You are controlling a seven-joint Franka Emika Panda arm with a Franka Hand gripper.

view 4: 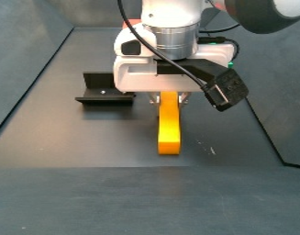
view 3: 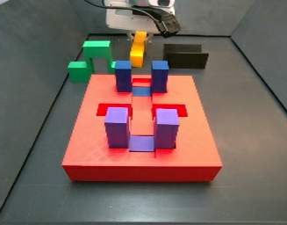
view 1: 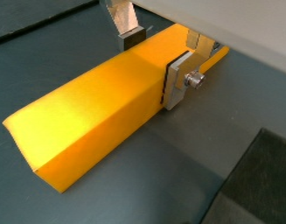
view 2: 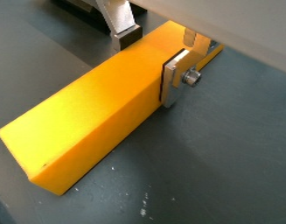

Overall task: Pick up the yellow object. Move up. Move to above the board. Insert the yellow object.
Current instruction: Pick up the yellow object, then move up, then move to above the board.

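The yellow object (view 1: 93, 109) is a long yellow-orange bar lying level on the dark floor. It shows in both wrist views (view 2: 87, 118) and both side views (view 3: 139, 46) (view 4: 171, 124). My gripper (view 1: 155, 54) straddles the middle of the bar, one finger (view 1: 177, 83) flat against its side and the other partly hidden behind its far side. The jaws are shut on the bar (view 2: 153, 57). The red board (view 3: 142, 141), with upright blue and purple blocks, lies nearer the camera than the gripper (view 3: 139, 26) in a side view.
A green arch-shaped block (view 3: 89, 57) and a dark black block (view 3: 187, 57) stand behind the board. The dark fixture (view 4: 103, 92) stands beside the gripper (view 4: 171, 92). Enclosure walls rise on the sides.
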